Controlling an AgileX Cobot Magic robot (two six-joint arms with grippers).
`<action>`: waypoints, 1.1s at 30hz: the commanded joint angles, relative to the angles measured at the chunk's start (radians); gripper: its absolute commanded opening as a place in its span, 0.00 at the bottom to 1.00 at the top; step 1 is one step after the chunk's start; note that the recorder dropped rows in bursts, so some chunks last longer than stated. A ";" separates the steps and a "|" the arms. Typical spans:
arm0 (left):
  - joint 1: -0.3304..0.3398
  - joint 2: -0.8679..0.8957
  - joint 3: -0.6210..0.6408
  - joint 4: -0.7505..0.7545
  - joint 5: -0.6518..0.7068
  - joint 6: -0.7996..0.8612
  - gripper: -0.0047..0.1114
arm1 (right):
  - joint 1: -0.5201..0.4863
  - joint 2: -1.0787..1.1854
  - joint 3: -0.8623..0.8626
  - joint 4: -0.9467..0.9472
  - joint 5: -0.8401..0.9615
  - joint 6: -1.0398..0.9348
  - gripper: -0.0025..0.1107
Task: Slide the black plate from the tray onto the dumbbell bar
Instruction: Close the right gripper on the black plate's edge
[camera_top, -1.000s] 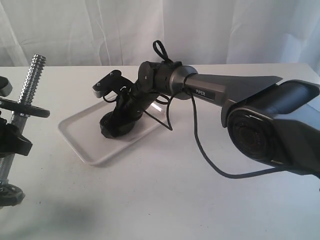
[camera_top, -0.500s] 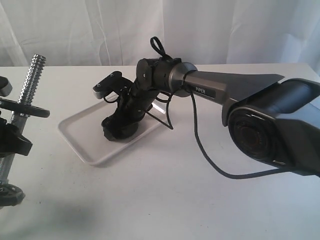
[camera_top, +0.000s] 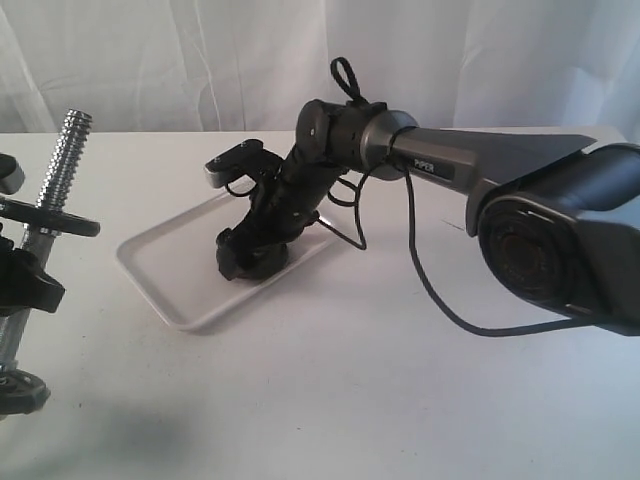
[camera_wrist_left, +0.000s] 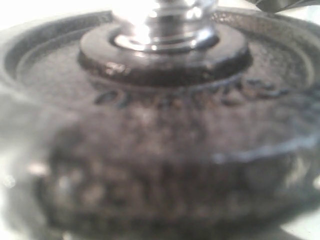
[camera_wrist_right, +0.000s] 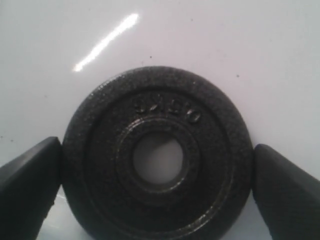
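Observation:
The black plate (camera_wrist_right: 215, 165) lies flat on the white tray (camera_wrist_right: 225, 45), and the tray's white shows through its centre hole. My right gripper (camera_wrist_right: 157, 152) straddles it, one finger (camera_wrist_right: 30, 185) against each side of the rim. In the exterior view the right gripper (camera_top: 250, 258) reaches down onto the plate (camera_top: 258, 270) near the tray's (camera_top: 170, 275) right end. At far left the dumbbell bar (camera_top: 62, 155) stands tilted, threaded end up, carrying a black disc (camera_top: 50, 215). My left gripper (camera_top: 22, 285) clamps the bar below that disc. The left wrist view is filled by a blurred disc (camera_wrist_left: 165, 130) and the chrome bar (camera_wrist_left: 162, 22).
A black cable (camera_top: 430, 290) loops down from the right arm onto the white table (camera_top: 330, 400). Another small black disc (camera_top: 20, 388) sits at the bar's lower end. A white curtain (camera_top: 150, 60) hangs behind the table.
The right arm's wrist has swung up and to the right, and the gripper tip with the plate has shifted slightly right on the tray. The left arm and bar are unmoved.

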 joint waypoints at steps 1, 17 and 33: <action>0.000 -0.053 -0.033 -0.071 -0.076 -0.003 0.04 | -0.036 0.018 0.030 0.110 0.159 -0.035 0.02; 0.000 -0.053 -0.033 -0.079 -0.058 -0.003 0.04 | -0.090 -0.054 0.030 0.366 0.181 -0.107 0.02; 0.000 -0.053 -0.033 -0.086 -0.058 -0.003 0.04 | -0.086 0.006 0.032 0.344 -0.086 -0.204 0.02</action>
